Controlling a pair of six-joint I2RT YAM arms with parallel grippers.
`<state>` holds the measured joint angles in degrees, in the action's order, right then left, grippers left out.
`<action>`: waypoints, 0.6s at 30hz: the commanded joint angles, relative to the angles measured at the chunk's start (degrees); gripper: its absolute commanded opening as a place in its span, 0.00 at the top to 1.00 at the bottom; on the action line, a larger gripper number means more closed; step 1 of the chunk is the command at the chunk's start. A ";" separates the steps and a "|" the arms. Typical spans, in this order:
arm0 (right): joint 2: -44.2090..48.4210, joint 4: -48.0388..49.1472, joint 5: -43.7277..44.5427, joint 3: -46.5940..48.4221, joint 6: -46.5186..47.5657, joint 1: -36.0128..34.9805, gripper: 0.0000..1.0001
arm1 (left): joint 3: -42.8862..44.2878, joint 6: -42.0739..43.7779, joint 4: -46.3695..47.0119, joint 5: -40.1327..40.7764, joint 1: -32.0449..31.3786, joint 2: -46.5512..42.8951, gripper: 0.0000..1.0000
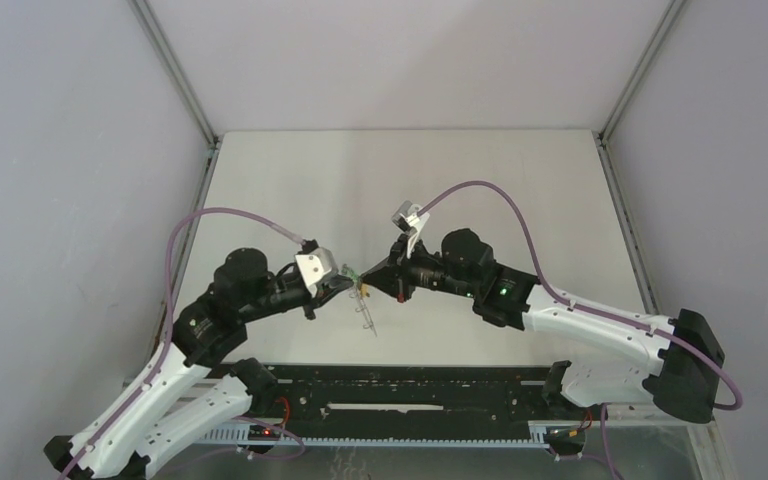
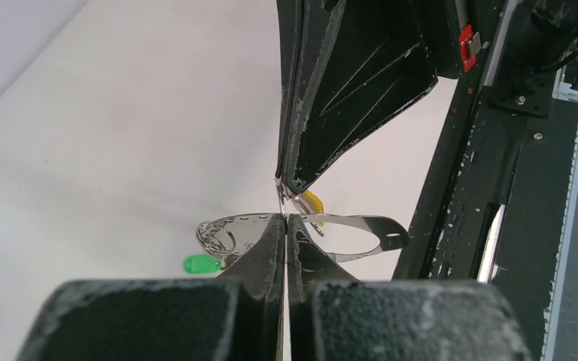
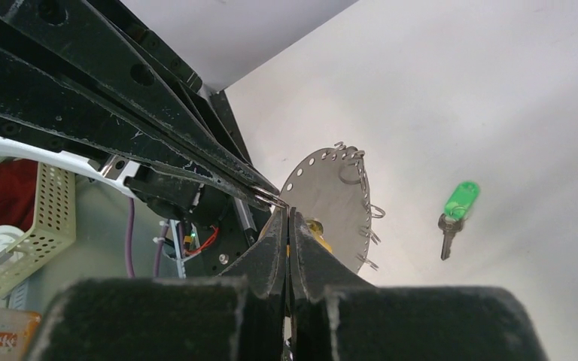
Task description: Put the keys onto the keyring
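**Mid-air hold: keyring (image 2: 380, 228) with yellow-orange key (image 3: 317, 229) at its rim**

Grip: left gripper (image 2: 286, 218) clenched on the keyring rim. Ring edge-on from above, long axis running from pinch toward the arm bases. Next, right gripper (image 3: 288, 214) clamped, seemingly on the yellow-orange key. Apart, green key (image 3: 457, 201) flat on the table (image 3: 497, 90). Risk: single-point pinch lets the ring swivel — key misses its loop.

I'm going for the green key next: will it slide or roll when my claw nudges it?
The green key lies flat on the smooth table, so it likely slides, not rolls. Small and thin: probably light, awkward to pinch from above.
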<state>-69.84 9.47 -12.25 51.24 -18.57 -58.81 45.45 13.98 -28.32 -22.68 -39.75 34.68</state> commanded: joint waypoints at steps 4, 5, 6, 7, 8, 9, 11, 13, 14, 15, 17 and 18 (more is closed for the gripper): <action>3.05 4.28 -4.16 -1.52 -2.60 1.50 0.95 | -1.67 -1.76 10.01 -3.59 -0.43 -3.31 1.00; 3.35 4.59 -4.37 -1.76 -3.03 1.72 0.95 | -1.85 -1.84 10.48 -3.62 -0.42 -3.64 1.00; 3.59 4.77 -4.58 -1.92 -3.24 1.90 0.95 | -2.05 -1.89 11.18 -3.61 -0.50 -3.99 1.00; 3.80 4.92 -4.83 -2.06 -3.23 2.00 0.95 | -2.23 -1.93 11.78 -3.60 -0.47 -4.33 1.00; 4.02 4.98 -5.14 -2.03 -3.23 2.10 0.94 | -2.30 -2.00 12.29 -3.60 -0.46 -4.54 1.00; 4.12 5.07 -5.85 -2.07 -3.19 2.19 0.92 | -2.35 -2.08 12.84 -3.81 -0.49 -4.77 1.00; 4.52 5.20 -6.82 -2.03 -2.94 2.30 0.88 | -2.47 -2.20 13.71 -4.75 -0.48 -5.10 1.00; 5.07 5.25 -7.52 -2.07 -2.40 2.29 0.82 | -2.47 -2.41 14.40 -5.59 -0.43 -5.30 1.00; 5.47 5.33 -7.91 -2.03 -2.09 2.34 0.78 | -2.45 -2.58 14.55 -5.83 -0.46 -5.18 1.00; 5.89 5.44 -8.30 -2.03 -1.80 2.37 0.75 | -2.36 -2.63 14.53 -6.14 -0.50 -5.07 1.00; 7.00 5.55 -9.36 -2.02 -1.22 2.69 0.67 | -2.26 -2.44 14.35 -6.45 -0.41 -4.93 1.00; 7.67 5.51 -9.90 -2.02 -0.95 3.00 0.64 | -2.22 -2.17 14.16 -6.61 -0.41 -4.91 1.00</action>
<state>-65.28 13.08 -19.29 49.41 -20.64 -56.53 43.79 12.45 -18.50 -27.38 -39.92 29.93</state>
